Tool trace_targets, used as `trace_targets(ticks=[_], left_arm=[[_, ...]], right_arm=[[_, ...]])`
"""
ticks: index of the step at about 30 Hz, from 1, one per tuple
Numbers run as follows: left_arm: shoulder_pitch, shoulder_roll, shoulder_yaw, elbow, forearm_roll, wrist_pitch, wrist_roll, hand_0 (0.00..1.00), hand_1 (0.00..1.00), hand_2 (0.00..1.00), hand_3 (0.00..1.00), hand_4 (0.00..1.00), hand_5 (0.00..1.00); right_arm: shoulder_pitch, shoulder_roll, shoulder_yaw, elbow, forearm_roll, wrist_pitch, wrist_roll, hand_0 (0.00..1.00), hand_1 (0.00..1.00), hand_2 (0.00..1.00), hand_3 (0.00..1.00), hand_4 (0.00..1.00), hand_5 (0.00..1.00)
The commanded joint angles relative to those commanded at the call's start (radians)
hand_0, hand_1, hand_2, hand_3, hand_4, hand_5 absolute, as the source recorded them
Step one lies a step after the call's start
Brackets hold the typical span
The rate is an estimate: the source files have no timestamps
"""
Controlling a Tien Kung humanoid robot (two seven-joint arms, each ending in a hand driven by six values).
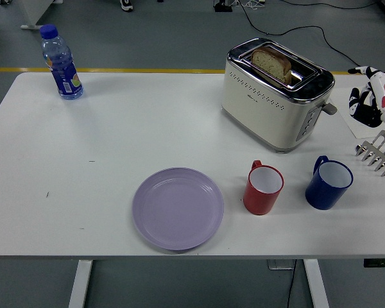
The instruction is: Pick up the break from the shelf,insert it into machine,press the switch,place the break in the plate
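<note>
A slice of bread [273, 63] stands in the slot of the cream and chrome toaster [269, 102] at the table's back right. The toaster's lever [331, 108] sticks out on its right end. My right hand [367, 97], black and white, hangs at the picture's right edge just right of that lever, with its fingers loosely spread and holding nothing. A small metal rack [376, 154] lies below the hand, with no bread in it. The lilac plate [178, 207] sits bare near the front edge. My left arm is out of view.
A red mug [264, 188] and a blue mug [328, 183] stand in front of the toaster, between it and the table's near edge. A water bottle [61, 63] stands at the back left. A sheet of paper [358, 128] lies under the hand.
</note>
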State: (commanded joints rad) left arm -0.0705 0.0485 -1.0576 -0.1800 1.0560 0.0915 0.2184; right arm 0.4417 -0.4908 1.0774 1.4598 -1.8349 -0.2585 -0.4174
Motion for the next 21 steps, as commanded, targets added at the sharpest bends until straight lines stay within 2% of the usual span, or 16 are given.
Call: trace_targets(ticks=[11, 21], left_arm=[[0.001, -0.001, 0.003, 0.000, 0.002, -0.002, 0.002, 0.690, 0.719, 0.726, 0.571, 0.319, 0.909], [-0.002, -0.001, 0.006, 0.000, 0.000, -0.003, 0.002, 0.690, 0.718, 0.725, 0.570, 0.319, 0.914]], right_arm=[[-0.025, 0.030, -0.039, -0.107, -0.011, -0.015, 0.014, 0.233, 0.002, 0.127, 0.756, 0.435, 0.002], [0.000, 0.052, -0.053, -0.146, -0.019, -0.018, 0.017, 0.223, 0.002, 0.129, 0.756, 0.431, 0.002]])
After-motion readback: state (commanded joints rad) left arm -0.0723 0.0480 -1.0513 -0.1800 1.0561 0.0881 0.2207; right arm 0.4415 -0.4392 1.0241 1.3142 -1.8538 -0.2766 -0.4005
